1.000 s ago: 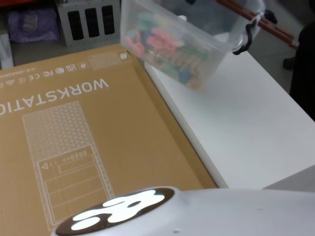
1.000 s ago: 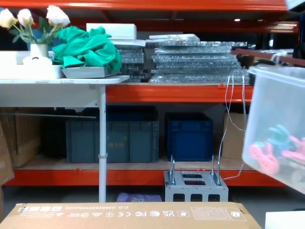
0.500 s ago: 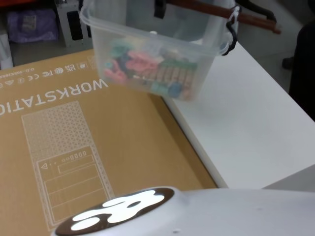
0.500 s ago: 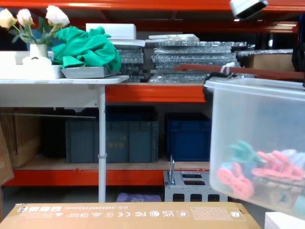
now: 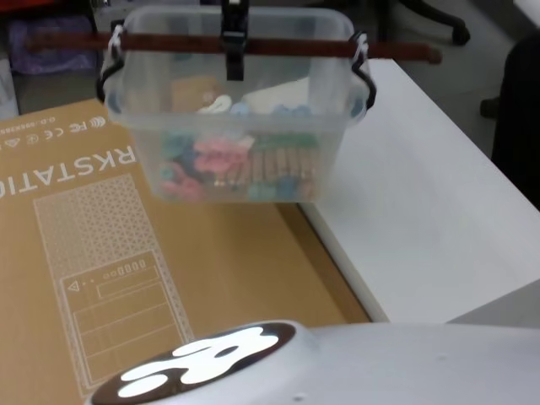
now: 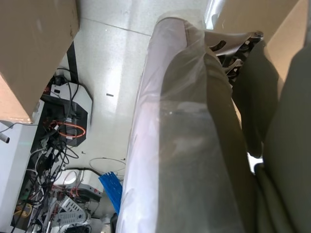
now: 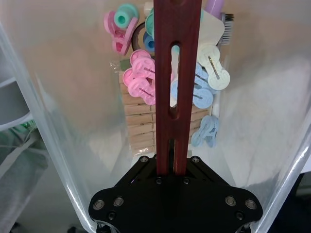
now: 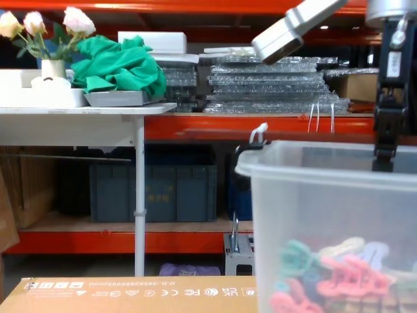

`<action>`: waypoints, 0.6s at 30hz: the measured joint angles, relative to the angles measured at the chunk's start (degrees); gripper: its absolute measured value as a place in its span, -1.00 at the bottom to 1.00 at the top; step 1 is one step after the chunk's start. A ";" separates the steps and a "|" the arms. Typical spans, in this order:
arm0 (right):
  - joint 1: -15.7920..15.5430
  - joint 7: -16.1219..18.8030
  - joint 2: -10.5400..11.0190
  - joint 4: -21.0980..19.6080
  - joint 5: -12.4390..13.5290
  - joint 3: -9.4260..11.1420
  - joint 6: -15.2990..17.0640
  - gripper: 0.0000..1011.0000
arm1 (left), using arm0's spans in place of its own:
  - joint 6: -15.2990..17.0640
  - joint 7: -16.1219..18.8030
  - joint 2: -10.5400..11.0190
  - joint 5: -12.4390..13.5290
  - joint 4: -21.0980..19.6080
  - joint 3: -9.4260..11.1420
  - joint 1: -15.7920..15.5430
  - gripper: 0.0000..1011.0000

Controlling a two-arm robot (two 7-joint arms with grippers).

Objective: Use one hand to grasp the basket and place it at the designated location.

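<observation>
The cardboard box [image 5: 126,270] and white table [image 5: 439,219] lay below as the basket [image 5: 232,152] hung in the air across their seam, mostly over the box. Its reddish bar handle [image 5: 287,47] was pinched at mid-length by the right gripper [image 5: 234,42], fingers closed tight on it. Coloured clothes pegs [image 5: 236,164] lay heaped inside. A clean set-down would likely call for a slow, level descent so the load does not swing. Half a second earlier the basket hung tilted and farther right; here it sat level.
</observation>
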 joint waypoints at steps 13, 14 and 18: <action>-1.15 0.32 -5.12 2.66 1.43 -2.61 -3.92 -1.00 | 0.00 0.00 0.00 0.01 0.00 0.00 0.00 -1.00; -1.18 0.24 -5.72 2.68 1.56 -2.88 -4.58 -1.00 | 0.00 0.00 0.00 0.00 -0.01 0.00 0.00 -1.00; -1.28 0.07 -7.48 3.48 1.70 -3.65 -6.31 -1.00 | 0.00 0.00 0.00 0.01 0.02 0.00 0.00 -1.00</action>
